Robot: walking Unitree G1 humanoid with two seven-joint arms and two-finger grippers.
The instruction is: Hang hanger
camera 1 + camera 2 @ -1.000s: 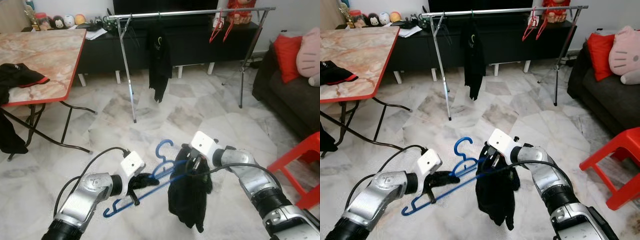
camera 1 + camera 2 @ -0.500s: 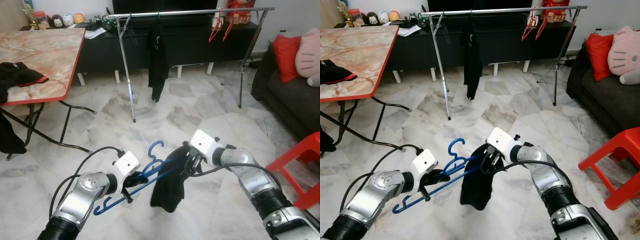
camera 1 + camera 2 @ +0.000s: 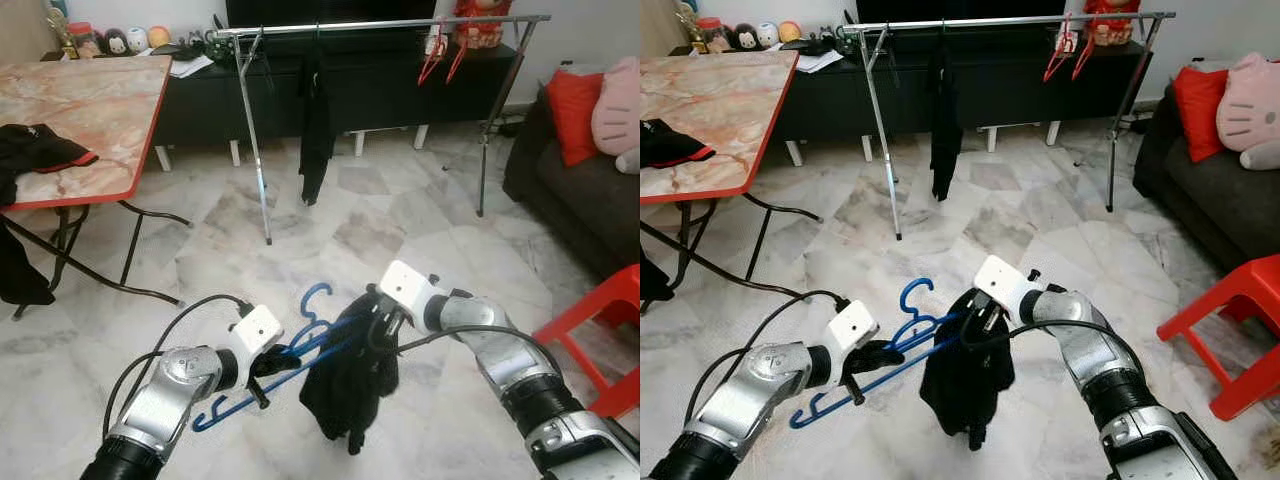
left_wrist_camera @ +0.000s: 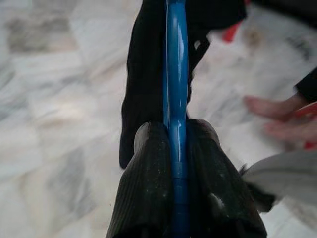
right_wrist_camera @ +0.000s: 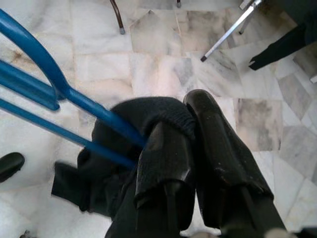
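Gripping low in the middle of the frame, the left gripper (image 3: 262, 366) is clenched on the sloping upper arm of the blue hanger (image 3: 300, 345), while the right gripper (image 3: 378, 325) pinches the black garment (image 3: 350, 385) draped over the hanger's other end. To do this step well, I judge the 2 grippers should keep the hanger level so the cloth cannot slide off, then carry its hook up to the rail of the clothes rack (image 3: 380, 24) at the top of the frame.
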